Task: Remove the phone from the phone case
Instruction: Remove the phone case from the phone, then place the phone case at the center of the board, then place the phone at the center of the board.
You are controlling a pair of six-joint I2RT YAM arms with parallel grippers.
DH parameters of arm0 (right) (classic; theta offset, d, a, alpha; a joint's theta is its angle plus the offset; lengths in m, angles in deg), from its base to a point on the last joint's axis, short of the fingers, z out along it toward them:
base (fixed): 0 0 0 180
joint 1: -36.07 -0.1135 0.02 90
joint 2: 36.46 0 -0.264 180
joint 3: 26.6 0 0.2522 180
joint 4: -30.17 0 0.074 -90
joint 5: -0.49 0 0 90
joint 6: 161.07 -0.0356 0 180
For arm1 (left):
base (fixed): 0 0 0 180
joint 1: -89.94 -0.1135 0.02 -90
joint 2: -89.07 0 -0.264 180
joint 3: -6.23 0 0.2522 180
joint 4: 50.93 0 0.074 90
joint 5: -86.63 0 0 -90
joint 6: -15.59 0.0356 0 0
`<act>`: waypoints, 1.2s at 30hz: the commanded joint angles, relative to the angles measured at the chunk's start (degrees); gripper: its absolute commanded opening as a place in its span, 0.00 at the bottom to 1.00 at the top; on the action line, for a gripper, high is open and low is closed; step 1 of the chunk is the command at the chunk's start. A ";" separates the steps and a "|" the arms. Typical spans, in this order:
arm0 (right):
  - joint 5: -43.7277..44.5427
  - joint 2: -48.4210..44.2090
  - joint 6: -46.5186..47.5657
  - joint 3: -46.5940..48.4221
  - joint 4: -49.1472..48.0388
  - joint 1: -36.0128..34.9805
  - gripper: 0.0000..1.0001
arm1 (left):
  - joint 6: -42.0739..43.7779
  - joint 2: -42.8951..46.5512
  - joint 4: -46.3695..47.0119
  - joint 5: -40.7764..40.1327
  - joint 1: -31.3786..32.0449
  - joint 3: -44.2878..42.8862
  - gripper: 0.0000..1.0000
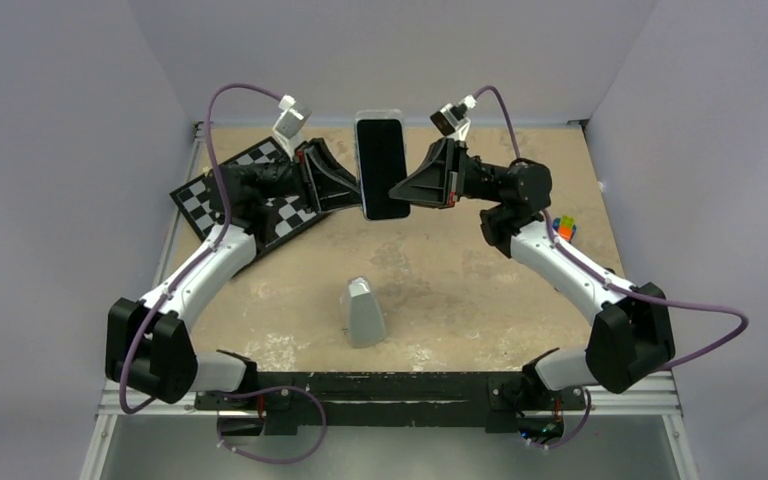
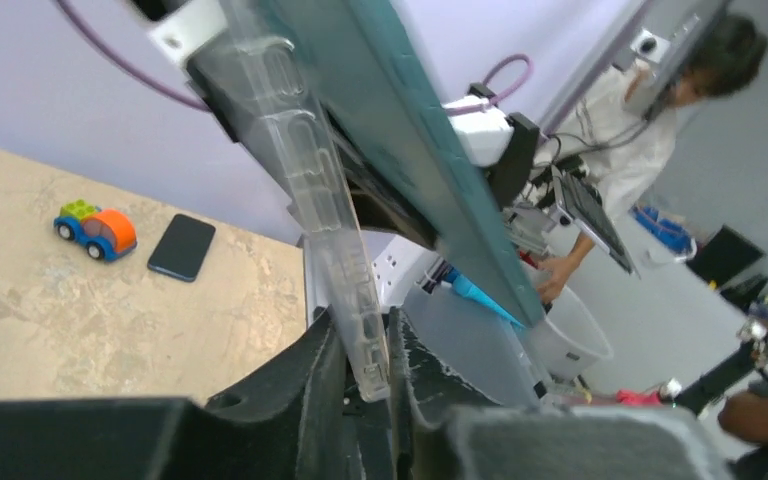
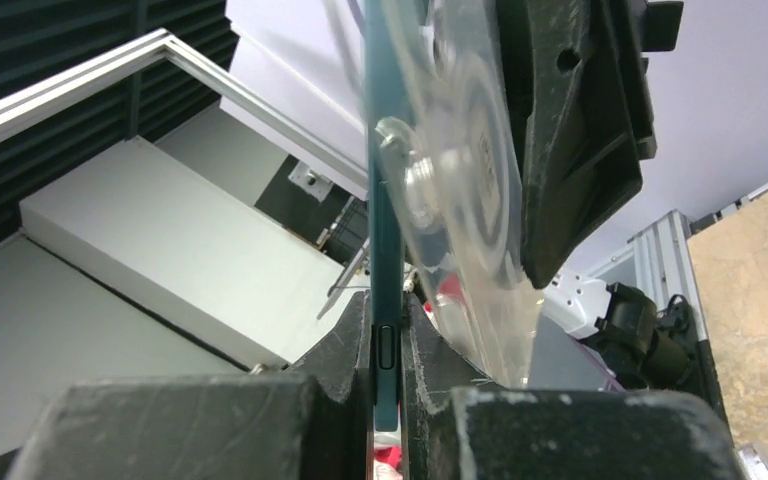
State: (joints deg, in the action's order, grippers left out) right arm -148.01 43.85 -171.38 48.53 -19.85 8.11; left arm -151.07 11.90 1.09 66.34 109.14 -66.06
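Note:
The phone (image 1: 381, 165) is held upright in mid-air between both arms, with its black screen facing the top camera. My left gripper (image 1: 358, 190) is shut on the phone case (image 2: 330, 200), whose clear edge sits between its fingers (image 2: 368, 360). My right gripper (image 1: 401, 190) is shut on the phone's teal edge (image 3: 384, 200), pinched between its fingers (image 3: 387, 345). In the wrist views the case (image 3: 470, 210) angles away from the phone (image 2: 410, 130), split apart at one end. The white ring on its back shows.
A grey tapered block (image 1: 365, 312) stands on the table in front of the arms. A checkerboard (image 1: 245, 195) lies at the back left. A toy car (image 1: 563, 227) and another black phone (image 2: 182, 247) lie at the right.

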 commanded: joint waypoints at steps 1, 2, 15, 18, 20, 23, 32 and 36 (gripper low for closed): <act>1.60 -3.49 10.39 1.52 7.03 -0.86 0.00 | 15.14 4.67 -23.61 -11.03 0.05 -3.68 0.12; 2.50 -4.76 16.21 2.34 14.51 -0.81 0.00 | 21.23 5.96 -35.16 -16.14 0.35 -4.76 0.05; 54.81 -27.59 43.98 -15.72 73.59 17.75 0.00 | 32.36 -27.91 -83.39 -44.29 0.31 -37.21 0.00; 57.86 -34.14 42.43 -22.14 76.06 23.28 0.00 | 38.79 -36.95 -92.72 -40.64 0.22 -48.16 0.00; 63.27 -38.50 40.64 -24.38 80.99 26.50 0.00 | 41.63 -40.00 -94.25 -40.16 0.03 -49.55 0.00; 64.73 -43.85 38.17 -28.44 85.43 33.61 0.00 | 45.79 -45.92 -98.89 -38.27 -0.02 -54.56 0.00; 72.04 -49.22 38.98 -33.88 94.45 50.99 0.00 | 47.43 -61.11 -111.11 -35.03 -0.63 -72.00 0.17; 67.46 -44.82 42.32 -36.36 92.58 58.60 0.00 | 45.81 -61.20 -109.31 -35.85 -1.26 -70.25 0.33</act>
State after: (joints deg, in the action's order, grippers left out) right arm -79.71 -3.56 -132.21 13.97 75.70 61.15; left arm -105.28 -49.17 -106.51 28.59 108.97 -134.73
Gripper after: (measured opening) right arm 0.070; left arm 0.277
